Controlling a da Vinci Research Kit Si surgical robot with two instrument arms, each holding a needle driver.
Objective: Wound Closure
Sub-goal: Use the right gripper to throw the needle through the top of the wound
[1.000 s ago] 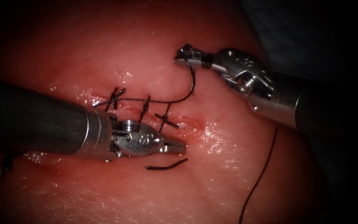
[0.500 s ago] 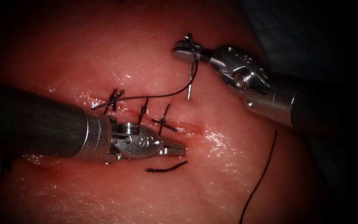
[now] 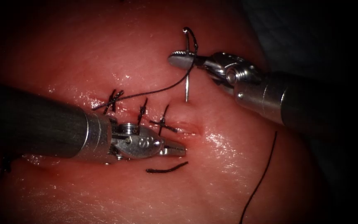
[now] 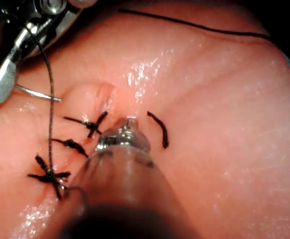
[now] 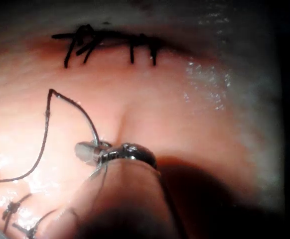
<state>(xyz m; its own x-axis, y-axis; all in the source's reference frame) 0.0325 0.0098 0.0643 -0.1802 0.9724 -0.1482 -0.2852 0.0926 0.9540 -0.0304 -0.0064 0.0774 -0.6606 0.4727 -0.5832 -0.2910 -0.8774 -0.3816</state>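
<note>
Right pincer [image 3: 179, 59] clenched on needle [image 3: 187, 85], tip touching tissue [image 3: 228, 166]; left pincer [image 3: 179, 148] clenched, empty.

1. The tissue [image 3: 104, 49] carries everything, its surface wet and glistening.
2. Three dark stitches [image 3: 142, 108] cross the cut [image 3: 187, 125].
3. A cut end of thread [image 3: 166, 168] lies loose below the cut.
4. A long thread [image 3: 262, 176] trails over the tissue's right side.

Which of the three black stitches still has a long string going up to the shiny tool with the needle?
The leftmost stitch. Thread runs from it to the needle in the right tool; the middle stitch and right stitch have short ends.
</note>
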